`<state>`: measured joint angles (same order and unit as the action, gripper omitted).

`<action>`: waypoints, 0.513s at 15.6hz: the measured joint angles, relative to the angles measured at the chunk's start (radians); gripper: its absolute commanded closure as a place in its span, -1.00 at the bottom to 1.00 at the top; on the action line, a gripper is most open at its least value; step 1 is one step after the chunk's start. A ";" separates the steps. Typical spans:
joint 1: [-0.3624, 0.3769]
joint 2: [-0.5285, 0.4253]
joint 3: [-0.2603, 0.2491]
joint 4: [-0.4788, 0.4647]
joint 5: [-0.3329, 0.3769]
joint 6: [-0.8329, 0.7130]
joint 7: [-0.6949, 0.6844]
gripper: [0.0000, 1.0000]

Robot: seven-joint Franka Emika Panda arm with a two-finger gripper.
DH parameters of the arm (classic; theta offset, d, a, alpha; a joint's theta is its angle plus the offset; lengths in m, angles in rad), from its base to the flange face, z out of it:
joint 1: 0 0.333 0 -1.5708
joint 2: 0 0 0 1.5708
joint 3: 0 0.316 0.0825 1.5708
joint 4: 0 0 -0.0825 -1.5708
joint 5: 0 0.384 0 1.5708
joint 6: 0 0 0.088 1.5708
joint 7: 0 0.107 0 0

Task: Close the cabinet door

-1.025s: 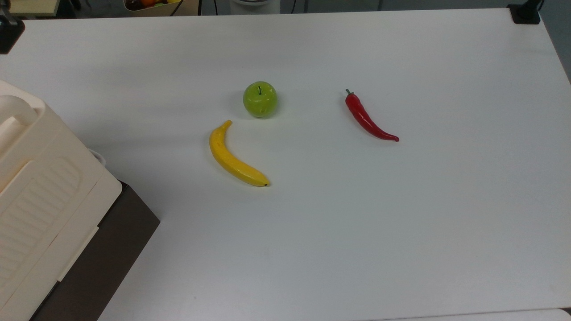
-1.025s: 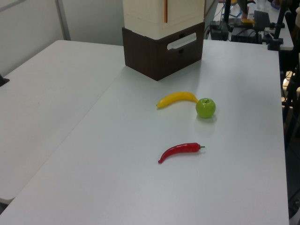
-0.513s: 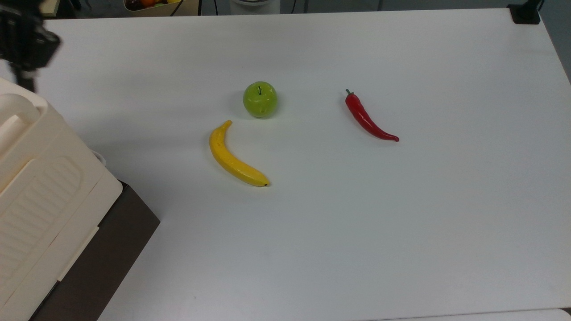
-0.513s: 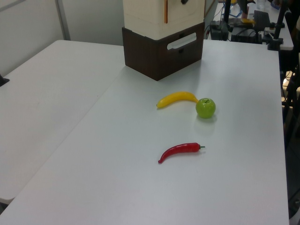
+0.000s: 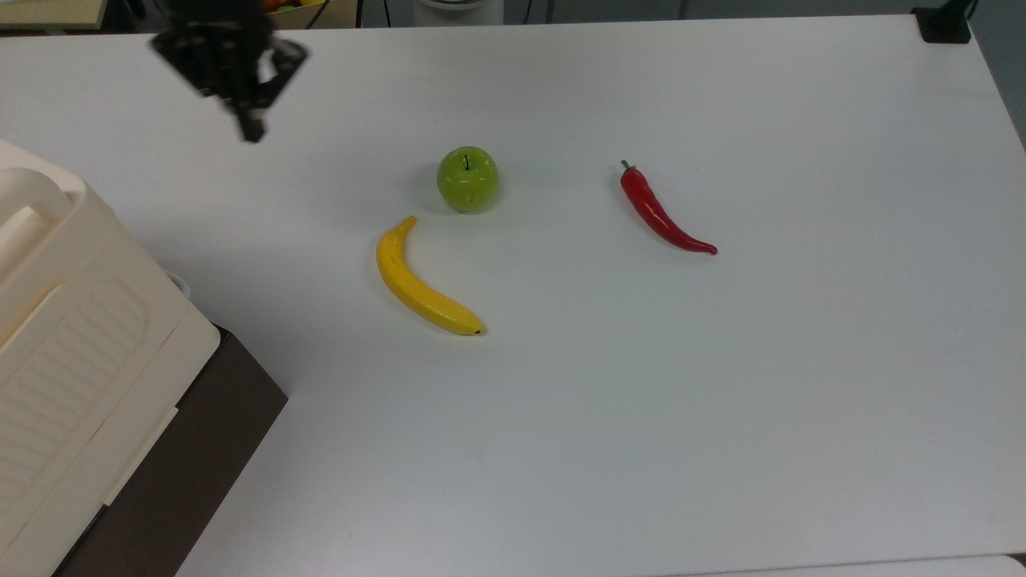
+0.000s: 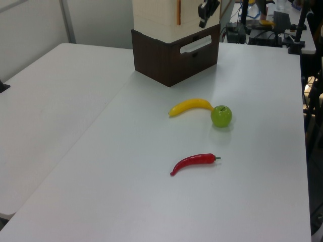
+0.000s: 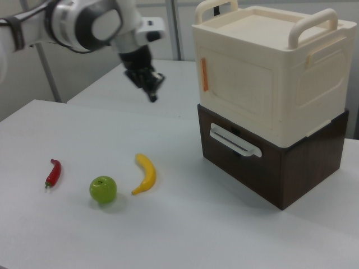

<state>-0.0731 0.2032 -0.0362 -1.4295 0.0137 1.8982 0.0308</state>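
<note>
Gripper: the black gripper [image 7: 152, 95] is seen raised above the white table [image 5: 721, 401], well apart from the cabinet; its fingers appear drawn together to a single tip with nothing held, though blur in the top view [image 5: 251, 132] leaves this less than certain. In the left view [image 6: 204, 20] its upper part is cut off by the frame edge.
Cabinet door: the cream cabinet door [image 7: 241, 92] is shown on the front face of the cream cabinet [image 7: 314, 84], lying flush with the frame, an orange strip along one edge. In the top view the front face is hidden; the cabinet [image 5: 72, 336] is cropped at the top view's left.
Base: a dark brown drawer unit [image 7: 269, 168] with a white handle [image 7: 234, 140] is seen beneath the cabinet.
Table items: a banana [image 5: 421, 282], a green apple [image 5: 467, 178] and a red chilli [image 5: 661, 212] are laid out near the middle, none touching.
</note>
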 measured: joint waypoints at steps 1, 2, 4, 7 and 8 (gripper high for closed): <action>0.026 -0.009 0.001 -0.001 -0.015 -0.046 0.000 0.91; 0.053 -0.020 0.002 -0.004 -0.027 -0.089 0.000 0.91; 0.098 -0.046 0.003 -0.027 -0.035 -0.141 0.000 0.91; 0.158 -0.092 0.003 -0.084 -0.036 -0.200 -0.001 0.89; 0.175 -0.104 0.003 -0.098 -0.036 -0.218 -0.001 0.78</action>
<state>0.1017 0.0990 -0.0327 -1.5272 -0.0223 1.6806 0.0299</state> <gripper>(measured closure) 0.947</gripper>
